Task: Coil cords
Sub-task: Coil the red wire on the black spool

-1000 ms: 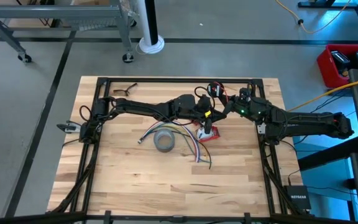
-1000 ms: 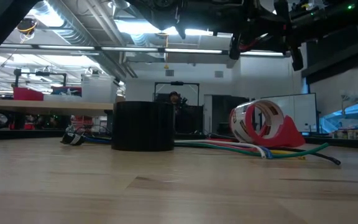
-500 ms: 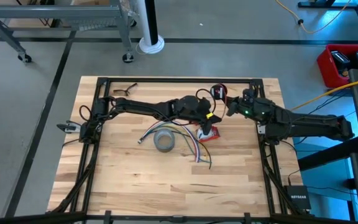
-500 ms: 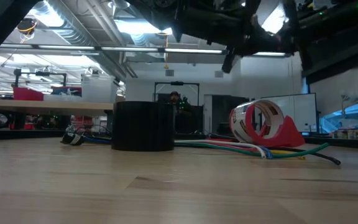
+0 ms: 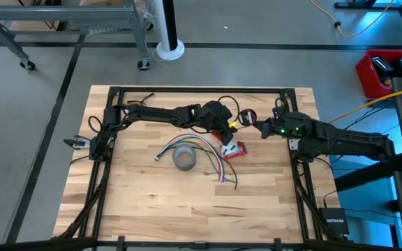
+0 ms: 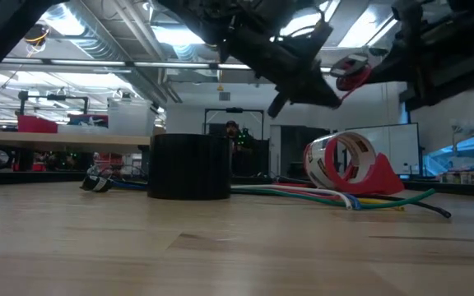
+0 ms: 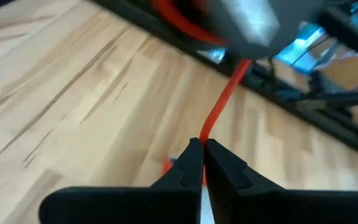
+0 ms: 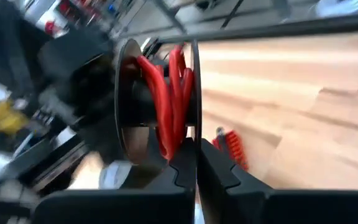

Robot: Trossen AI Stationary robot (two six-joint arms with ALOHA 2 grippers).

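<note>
A small spool (image 5: 247, 117) wound with red wire (image 8: 166, 93) hangs above the table's far middle. My right gripper (image 5: 258, 127) is shut on it from the right. My left gripper (image 5: 234, 125), just left of the spool, is shut on the free run of the red wire (image 7: 219, 106) that leads to the spool. A bundle of coloured cords (image 5: 211, 152) lies loose on the table below them. In the low view the spool (image 6: 350, 72) floats well above the wood. My left gripper pinches the red wire (image 7: 205, 130) between its two fingertips, coming at it on a downward slant. From the fingers the wire runs straight and taut to the spool. My right gripper pinches the rim of one spool flange (image 8: 194, 127) between its fingers, slanting down from the table's right side. The spool is lifted clear of the table.
A grey tape roll (image 5: 184, 157) and a red tape dispenser (image 5: 233, 148) stand on the table under the arms, among the coloured cords. A pair of glasses (image 5: 139, 102) lies at the far left. The near half of the table is bare wood (image 5: 187, 209).
Both grippers have tipped downward. The spool has come down and toward the near edge with my right gripper, which has drawn back a little toward the right edge. My left gripper has swung with the wire, staying just left of the spool.
</note>
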